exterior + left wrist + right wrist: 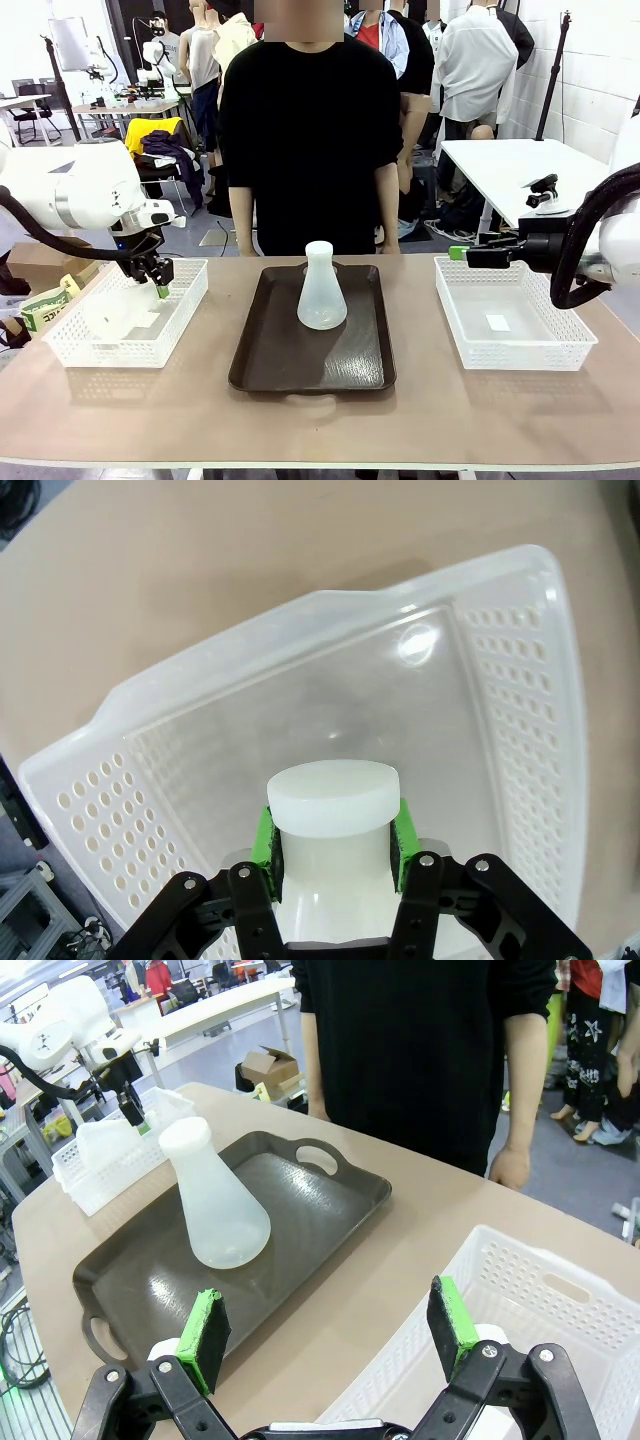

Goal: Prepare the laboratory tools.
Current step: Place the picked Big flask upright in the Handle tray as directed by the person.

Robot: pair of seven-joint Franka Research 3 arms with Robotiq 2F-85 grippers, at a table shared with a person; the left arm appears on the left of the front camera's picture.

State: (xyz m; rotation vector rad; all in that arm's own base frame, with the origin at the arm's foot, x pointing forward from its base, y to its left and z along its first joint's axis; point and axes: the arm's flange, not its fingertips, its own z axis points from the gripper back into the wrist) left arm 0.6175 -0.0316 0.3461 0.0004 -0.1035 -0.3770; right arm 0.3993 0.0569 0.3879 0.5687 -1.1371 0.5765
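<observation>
One frosted-white conical flask point(322, 290) stands upright on the dark brown tray point(300, 370), also seen as the flask point(215, 1200) on the tray point(310, 1195) in the right wrist view. A second flask point(332, 800) is inside the left white basket point(330, 600), and my left gripper point(333, 840) is shut on its neck, green pads on both sides. From the front, that left gripper point(158, 285) reaches down into the basket point(120, 355). My right gripper point(327, 1332) is open and holds nothing. It hovers level at the right basket's point(520, 360) far left corner, right gripper point(458, 253).
A person in black stands at the far side of the table behind the tray, a hand point(510, 1168) hanging by the table edge. The right basket point(560, 1270) holds only a small white label. Bare tabletop lies between tray and baskets and along the near edge.
</observation>
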